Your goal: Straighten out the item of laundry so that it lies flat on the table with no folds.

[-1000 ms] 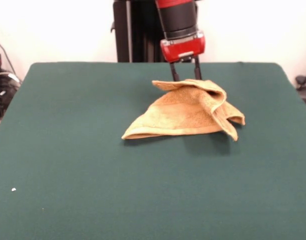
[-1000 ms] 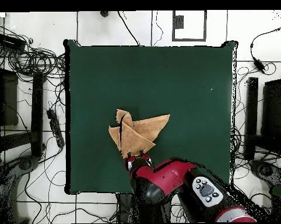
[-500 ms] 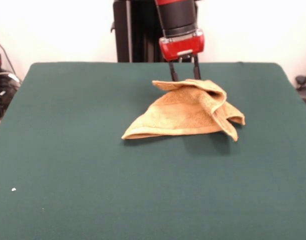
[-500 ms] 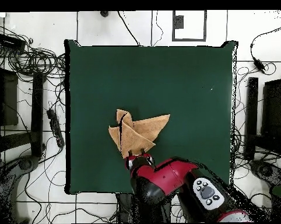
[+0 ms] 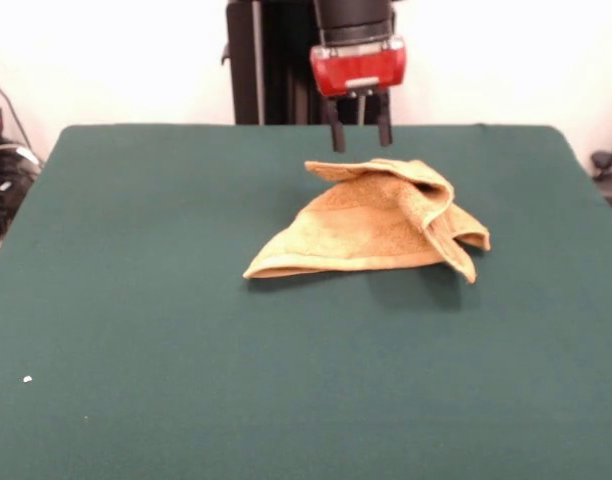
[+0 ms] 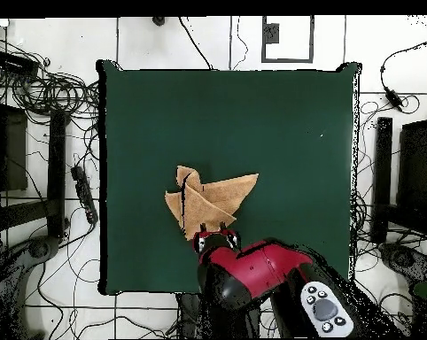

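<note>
Towel (image 5: 381, 225) sits crumpled mid-worktop (image 5: 146, 330), folded into a rough triangle. Gripper (image 5: 359, 135) hovers just above its far edge, jaws apart, empty. Risk: a descent pinches several stacked layers, so pulling drags the bundle instead of unfolding it.

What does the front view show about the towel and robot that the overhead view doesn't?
Only the front view shows the end effector's tips above the towel and not touching it, and how the towel's folds stand up. Only the overhead view shows the whole table, the cables on the floor around it, and the arm reaching over the table's edge. Both show the towel crumpled and folded, not flat, with the end effector empty beside its edge nearest the robot.
</note>
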